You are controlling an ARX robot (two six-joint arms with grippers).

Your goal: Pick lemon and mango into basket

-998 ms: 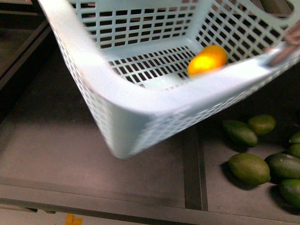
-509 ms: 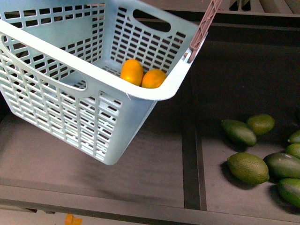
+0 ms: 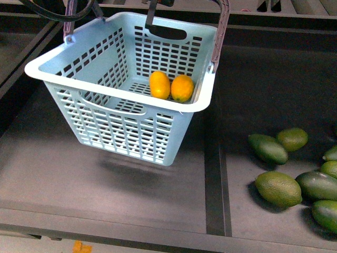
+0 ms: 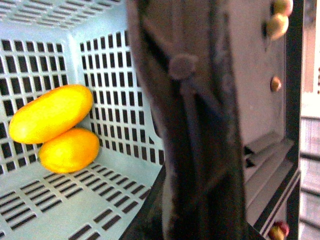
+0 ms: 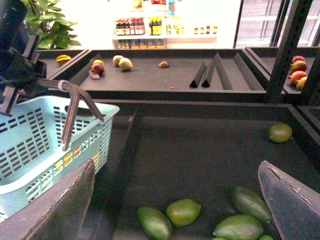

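Observation:
The pale blue-green basket [image 3: 131, 132] hangs tilted above the dark shelf, left of centre. Its brownish handle [image 3: 221, 31] rises to my left gripper [image 3: 158, 4] at the top edge, which is shut on it. Inside, against the far wall, lie the mango [image 3: 159, 85] and the rounder lemon [image 3: 182, 88], touching. The left wrist view shows the mango [image 4: 50, 114] above the lemon [image 4: 69, 150] on the basket floor [image 4: 75, 200], with the handle [image 4: 195, 125] close up. My right gripper [image 5: 177, 200] is open and empty over the green fruits, right of the basket [image 5: 30, 145].
Several dark green oval fruits [image 3: 279, 188] lie in the right compartment, also seen in the right wrist view [image 5: 182, 212]. A raised divider [image 3: 213, 158] separates the compartments. Far shelves hold apples [image 5: 299, 70] and other fruit [image 5: 122, 62].
The basket has swung away from the camera, back and to the left, and is less tilted. The two fruits now lie side by side against its far wall.

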